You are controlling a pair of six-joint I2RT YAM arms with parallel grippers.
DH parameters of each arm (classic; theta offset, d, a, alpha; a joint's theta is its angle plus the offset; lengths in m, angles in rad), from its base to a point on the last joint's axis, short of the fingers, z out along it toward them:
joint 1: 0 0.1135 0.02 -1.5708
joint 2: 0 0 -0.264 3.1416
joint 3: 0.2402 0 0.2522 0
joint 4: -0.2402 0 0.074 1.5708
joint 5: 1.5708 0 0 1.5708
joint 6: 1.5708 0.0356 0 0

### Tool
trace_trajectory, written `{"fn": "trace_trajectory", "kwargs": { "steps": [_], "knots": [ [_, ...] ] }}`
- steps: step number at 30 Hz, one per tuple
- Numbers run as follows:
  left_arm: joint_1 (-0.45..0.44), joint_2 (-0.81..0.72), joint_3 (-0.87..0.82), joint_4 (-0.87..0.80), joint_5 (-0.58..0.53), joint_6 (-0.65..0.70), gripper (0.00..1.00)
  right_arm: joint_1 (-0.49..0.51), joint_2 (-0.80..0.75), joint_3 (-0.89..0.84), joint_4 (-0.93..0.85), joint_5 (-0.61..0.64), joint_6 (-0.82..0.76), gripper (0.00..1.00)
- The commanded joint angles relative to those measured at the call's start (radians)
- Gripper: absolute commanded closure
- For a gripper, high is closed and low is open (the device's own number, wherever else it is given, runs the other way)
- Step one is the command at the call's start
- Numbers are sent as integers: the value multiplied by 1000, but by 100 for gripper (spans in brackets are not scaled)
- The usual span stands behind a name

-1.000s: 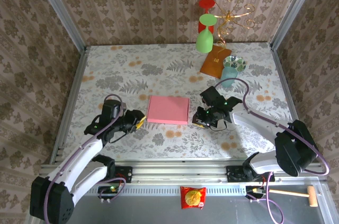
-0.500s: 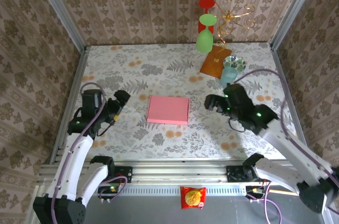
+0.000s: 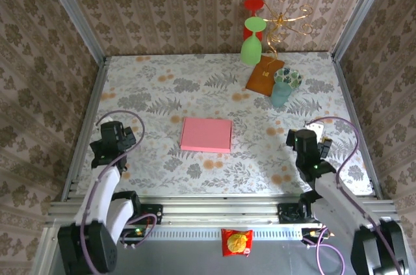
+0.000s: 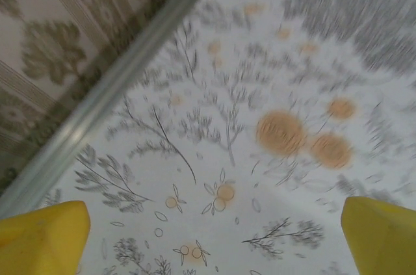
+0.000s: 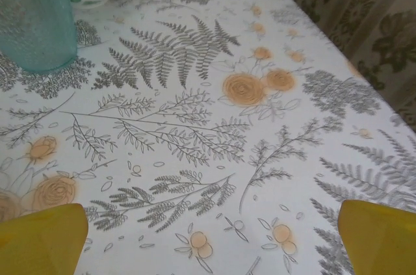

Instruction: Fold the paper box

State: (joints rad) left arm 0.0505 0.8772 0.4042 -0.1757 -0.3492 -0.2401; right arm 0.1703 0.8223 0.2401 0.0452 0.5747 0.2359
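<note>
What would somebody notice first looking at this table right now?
The pink paper box lies flat in the middle of the floral table, untouched. At the back right, a bright green glass stands out beside a gold wire stand. The left gripper and right gripper are open, off to either side of the box.

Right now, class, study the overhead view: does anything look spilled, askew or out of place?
Nothing looks spilled or damaged; the paper box lies flat on the table. One oddity: a red snack packet sits off it, on the metal ledge at the near edge.
</note>
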Motion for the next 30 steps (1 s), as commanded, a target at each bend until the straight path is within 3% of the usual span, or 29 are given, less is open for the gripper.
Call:
{"fn": "trace_trajectory", "kwargs": {
  "steps": [1,5,7,10,12,14,16,18,20,22,24,30],
  "knots": [
    [14,128,-27,285,156,52,0,-76,116,2,351,-193,-93,0],
    [25,261,-50,530,275,70,0,-166,326,22,628,-353,-88,0],
    [39,324,-86,729,296,52,0,-183,418,38,736,-403,-93,0],
    [69,433,-76,901,352,64,0,-195,548,67,860,-481,-135,0],
    [63,475,-49,931,384,128,0,-204,648,68,933,-525,-139,0],
    [43,545,-71,1072,391,178,0,-203,725,48,1062,-546,-148,0],
    [27,610,-106,1194,457,228,0,-201,686,69,962,-523,-144,0],
    [-17,716,-140,1390,420,270,0,-195,706,71,991,-505,-144,0],
    [-16,658,-115,1240,338,221,0,-192,692,95,923,-499,-146,0],
    [-13,688,-97,1263,339,234,0,-185,705,138,856,-498,-150,0],
    [-15,672,-55,1159,365,238,0,-149,711,165,817,-482,-196,0],
    [-15,679,-56,1175,371,243,0,-146,707,166,808,-491,-204,0]
  ]
}}
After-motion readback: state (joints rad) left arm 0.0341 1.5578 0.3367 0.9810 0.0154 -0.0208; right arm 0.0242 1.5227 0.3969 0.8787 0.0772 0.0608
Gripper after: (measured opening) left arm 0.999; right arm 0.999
